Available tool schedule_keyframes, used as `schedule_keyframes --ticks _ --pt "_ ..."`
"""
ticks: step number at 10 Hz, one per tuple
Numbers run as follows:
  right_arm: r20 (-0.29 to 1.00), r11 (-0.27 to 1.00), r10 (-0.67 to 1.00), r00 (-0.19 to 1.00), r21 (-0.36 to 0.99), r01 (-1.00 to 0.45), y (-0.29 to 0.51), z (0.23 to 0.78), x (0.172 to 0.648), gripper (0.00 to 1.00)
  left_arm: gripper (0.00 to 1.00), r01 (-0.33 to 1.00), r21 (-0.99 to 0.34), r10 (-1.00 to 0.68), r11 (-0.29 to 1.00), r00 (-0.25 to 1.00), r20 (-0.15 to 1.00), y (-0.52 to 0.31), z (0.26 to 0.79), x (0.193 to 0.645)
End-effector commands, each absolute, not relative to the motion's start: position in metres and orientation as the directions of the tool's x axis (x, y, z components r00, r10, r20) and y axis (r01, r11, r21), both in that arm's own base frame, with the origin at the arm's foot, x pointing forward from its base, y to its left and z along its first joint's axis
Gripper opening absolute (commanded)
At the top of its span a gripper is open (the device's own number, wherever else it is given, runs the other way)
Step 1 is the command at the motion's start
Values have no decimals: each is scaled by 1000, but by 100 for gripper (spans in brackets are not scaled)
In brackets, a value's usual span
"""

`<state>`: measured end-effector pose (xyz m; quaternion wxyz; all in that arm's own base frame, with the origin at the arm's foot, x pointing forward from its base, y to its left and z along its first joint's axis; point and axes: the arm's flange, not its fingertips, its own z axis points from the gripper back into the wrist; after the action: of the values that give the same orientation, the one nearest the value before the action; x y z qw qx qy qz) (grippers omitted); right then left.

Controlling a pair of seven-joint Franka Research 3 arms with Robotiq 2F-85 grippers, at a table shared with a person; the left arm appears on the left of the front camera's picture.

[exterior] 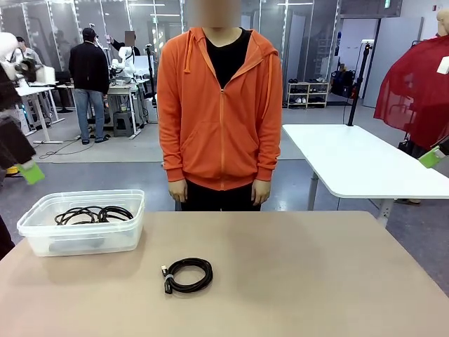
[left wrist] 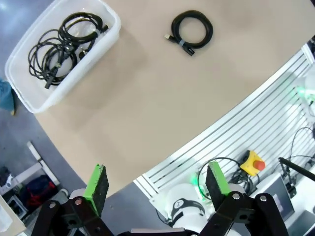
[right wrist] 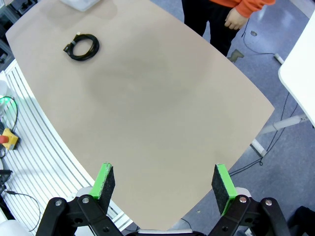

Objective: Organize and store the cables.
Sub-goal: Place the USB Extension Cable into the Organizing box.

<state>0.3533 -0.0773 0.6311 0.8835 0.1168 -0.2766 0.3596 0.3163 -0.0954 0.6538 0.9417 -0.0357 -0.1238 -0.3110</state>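
One coiled black cable (exterior: pixel 187 274) lies flat on the tan table (exterior: pixel 295 274); more cables (exterior: pixel 93 214) sit inside a clear plastic bin (exterior: pixel 42 239).
The loose coil is near-round, its bound plug ends pointing toward the bin's side. Left gripper (left wrist: pixel 156 184) and right gripper (right wrist: pixel 163 182) hang high above, jaws wide, holding nothing.

bin (right wrist: pixel 81 4) cut off, cable plugs (exterior: pixel 166 278) tiny

Robotics lab: worktables (exterior: pixel 365 158), glass partitions (exterior: pixel 295 35)
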Motion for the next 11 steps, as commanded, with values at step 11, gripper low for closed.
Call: schedule_keyframes --ticks 11 --pt "566 712 577 589 5 -703 -78 631 352 100 100 964 88 -955 252 262 -139 -324 571 390"
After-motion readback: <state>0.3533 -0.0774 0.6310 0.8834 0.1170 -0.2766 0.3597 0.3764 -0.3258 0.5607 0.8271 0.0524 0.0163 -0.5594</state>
